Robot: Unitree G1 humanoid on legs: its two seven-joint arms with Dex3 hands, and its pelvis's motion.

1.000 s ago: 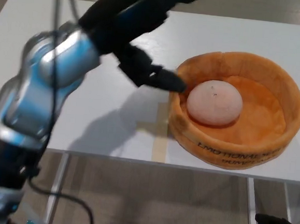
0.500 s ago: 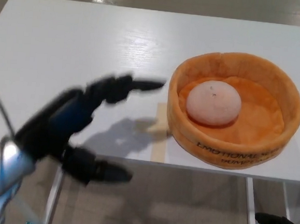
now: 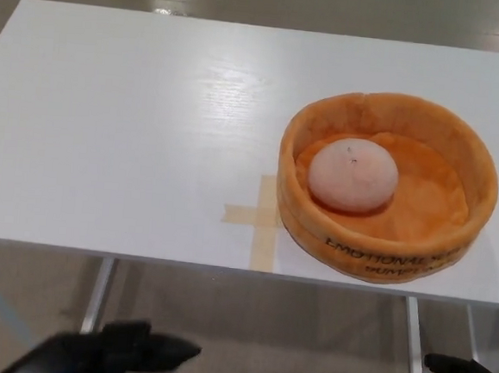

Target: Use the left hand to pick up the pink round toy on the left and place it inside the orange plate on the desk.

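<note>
Head view shows me the pink round soft toy [image 3: 352,174] sitting inside the orange plush plate [image 3: 461,134] on the white desk [image 3: 133,125], so the job looks done (my left hand [image 3: 111,355] hangs low, fingers apart, empty).

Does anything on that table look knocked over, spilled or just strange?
Nothing stands out. The pink round toy sits inside the orange plate, which stands level on the white table. A tape cross lies flat beside the plate.
</note>
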